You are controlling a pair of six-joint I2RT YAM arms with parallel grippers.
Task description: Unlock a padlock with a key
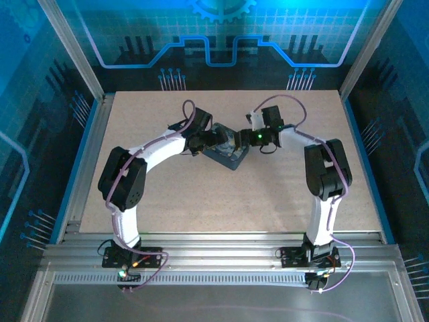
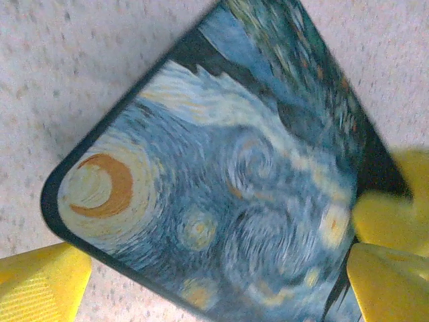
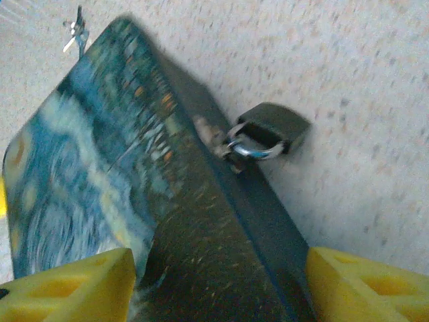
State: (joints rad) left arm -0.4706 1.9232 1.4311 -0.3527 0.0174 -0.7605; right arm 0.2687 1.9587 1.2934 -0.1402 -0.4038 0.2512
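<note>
A dark blue box (image 1: 228,155) with a swirly painted lid (image 2: 221,181) lies mid-table. Both grippers meet at it. My left gripper (image 1: 209,141) is open, its yellow fingers (image 2: 40,285) standing either side of the lid with the gripper (image 2: 218,282) over it. My right gripper (image 1: 245,139) is open too and straddles a corner of the box (image 3: 201,255), with the gripper (image 3: 214,288) low in the right wrist view. The padlock (image 3: 268,131), dark-bodied with a shiny shackle, hangs from the box's clasp on the side wall. The key (image 3: 75,30) lies on the table past the box's far corner.
A second yellow finger (image 2: 395,194) shows at the box's right edge in the left wrist view. The speckled tabletop (image 1: 201,201) is bounded by aluminium frame rails (image 1: 87,154) left and right and blue printed walls behind.
</note>
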